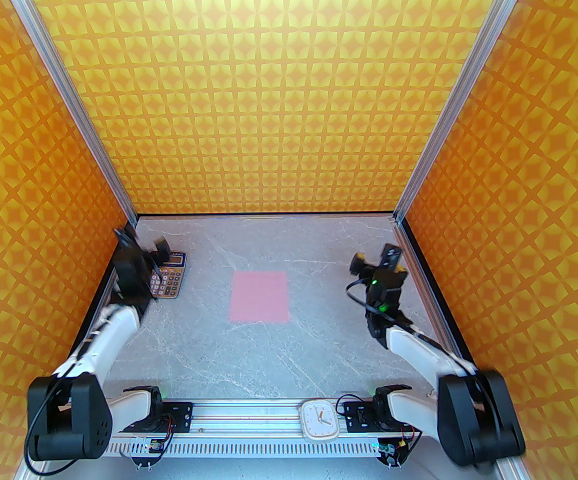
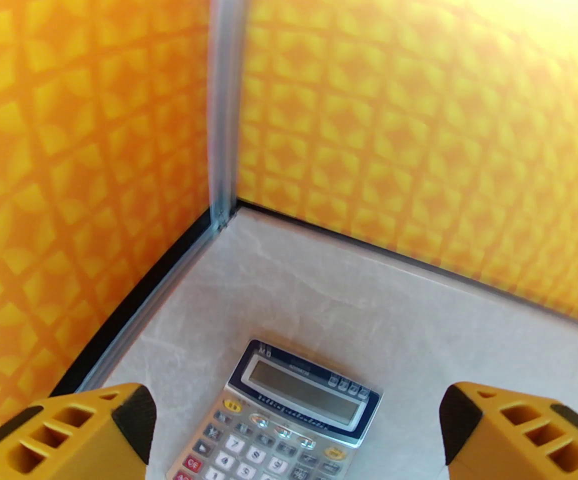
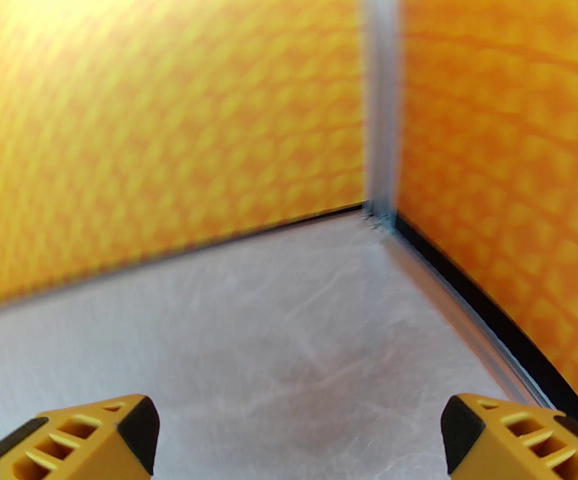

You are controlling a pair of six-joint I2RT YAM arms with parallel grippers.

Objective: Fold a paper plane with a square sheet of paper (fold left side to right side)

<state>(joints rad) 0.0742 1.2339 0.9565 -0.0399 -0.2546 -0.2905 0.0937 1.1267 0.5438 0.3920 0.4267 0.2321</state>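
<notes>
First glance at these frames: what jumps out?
The pale-pink square sheet of paper lies flat and unfolded in the middle of the table, stark against the orange patterned walls. The left gripper hangs open near a calculator in the far-left corner. A white clock sits on the near rail.

Bright, even light fills the overhead view and casts barely any shadow on the surface. Wide-angle distortion splays the patterned walls outward, and the left arm's wrist is motion-smeared near the far left corner. In the left wrist view, glare bleaches the upper right, though the calculator reads fairly crisp. The right wrist view is blurred throughout, with glare at upper left.
</notes>
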